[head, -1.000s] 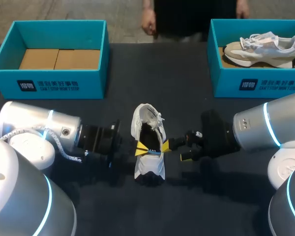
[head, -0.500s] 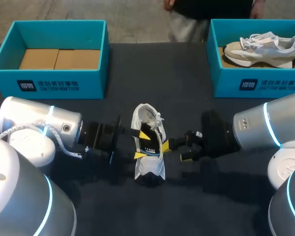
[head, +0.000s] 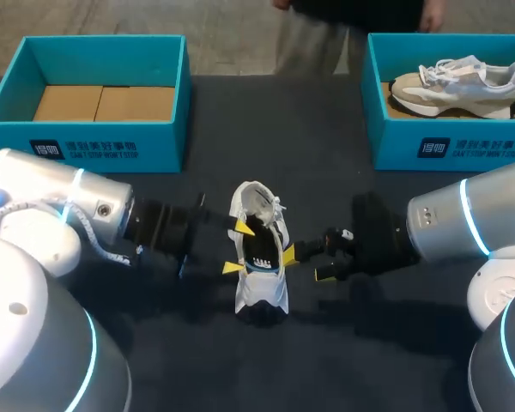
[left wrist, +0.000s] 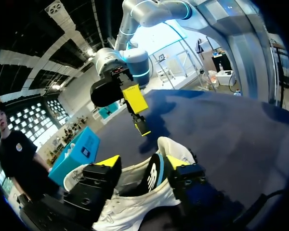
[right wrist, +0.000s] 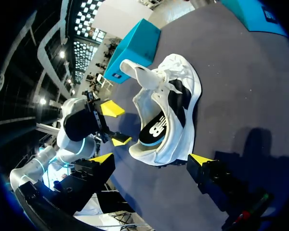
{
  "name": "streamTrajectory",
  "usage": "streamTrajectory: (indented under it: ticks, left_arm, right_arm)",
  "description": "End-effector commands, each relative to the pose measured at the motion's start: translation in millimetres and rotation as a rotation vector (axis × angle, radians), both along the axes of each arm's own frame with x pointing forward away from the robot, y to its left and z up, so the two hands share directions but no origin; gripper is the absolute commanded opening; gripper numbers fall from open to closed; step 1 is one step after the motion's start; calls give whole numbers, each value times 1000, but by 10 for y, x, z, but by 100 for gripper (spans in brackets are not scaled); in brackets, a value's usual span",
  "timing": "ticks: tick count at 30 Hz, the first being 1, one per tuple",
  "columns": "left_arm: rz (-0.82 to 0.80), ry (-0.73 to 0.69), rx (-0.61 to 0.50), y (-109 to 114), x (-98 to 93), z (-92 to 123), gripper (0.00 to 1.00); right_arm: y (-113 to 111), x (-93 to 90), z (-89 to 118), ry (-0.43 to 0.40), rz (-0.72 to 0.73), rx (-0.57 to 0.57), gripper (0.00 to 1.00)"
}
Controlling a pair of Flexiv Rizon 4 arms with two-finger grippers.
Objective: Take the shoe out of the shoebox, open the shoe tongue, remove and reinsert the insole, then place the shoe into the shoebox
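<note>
A white shoe (head: 262, 292) lies mid-table with its tongue pulled up, and a black insole (head: 259, 249) sits inside it. My left gripper (head: 238, 247) stands open at the shoe's left side, one tip on either side of the opening. In the left wrist view the shoe (left wrist: 135, 207) and insole (left wrist: 155, 174) lie between and under that gripper (left wrist: 142, 162). My right gripper (head: 306, 264) is open just right of the shoe, with one tip close to its side. Seen from the right wrist, the shoe (right wrist: 180, 72) and insole (right wrist: 156, 127) lie just ahead of that gripper (right wrist: 151, 159).
A teal shoebox (head: 86, 150) with a bare cardboard floor stands at the back left. Another teal shoebox (head: 446, 150) at the back right holds a beige shoe (head: 455, 81). Dark table surface lies around the white shoe.
My left gripper went from shut inside the shoe's opening to open. The shoe and my right arm stayed put.
</note>
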State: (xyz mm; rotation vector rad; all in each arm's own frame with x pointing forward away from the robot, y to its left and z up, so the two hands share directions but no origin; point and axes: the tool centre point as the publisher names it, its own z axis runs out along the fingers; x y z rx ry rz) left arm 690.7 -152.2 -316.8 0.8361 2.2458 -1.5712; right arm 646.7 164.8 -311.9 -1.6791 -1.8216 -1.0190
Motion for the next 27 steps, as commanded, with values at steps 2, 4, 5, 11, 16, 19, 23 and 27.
streamTrajectory:
  ticks: [2, 4, 5, 11, 16, 19, 23, 27]
  left_arm:
    - [-79, 6, 41, 23, 67, 106, 19]
    - [-122, 0, 81, 12, 65, 126, 2]
    - [-139, 3, 101, 7, 68, 131, 0]
    - [-232, -20, 176, -71, 86, 189, 0]
    - [-312, -31, 229, -135, 117, 216, 0]
    - [-359, -39, 271, -162, 131, 232, 0]
    - [-422, -54, 327, -193, 158, 260, 0]
    - [-486, -75, 399, -223, 186, 282, 0]
  right_arm:
    - [-149, -25, 43, -10, -19, -27, 100]
    - [-209, -28, 64, -19, -27, -46, 100]
    - [-243, -29, 74, -23, -29, -50, 100]
    - [-398, -24, 127, -32, -41, -86, 100]
    - [-503, -26, 181, -37, -45, -115, 100]
    - [-587, -36, 237, -43, -49, -123, 100]
    - [-731, -49, 326, -57, -75, -145, 100]
    - [-883, -65, 408, -73, -108, -144, 100]
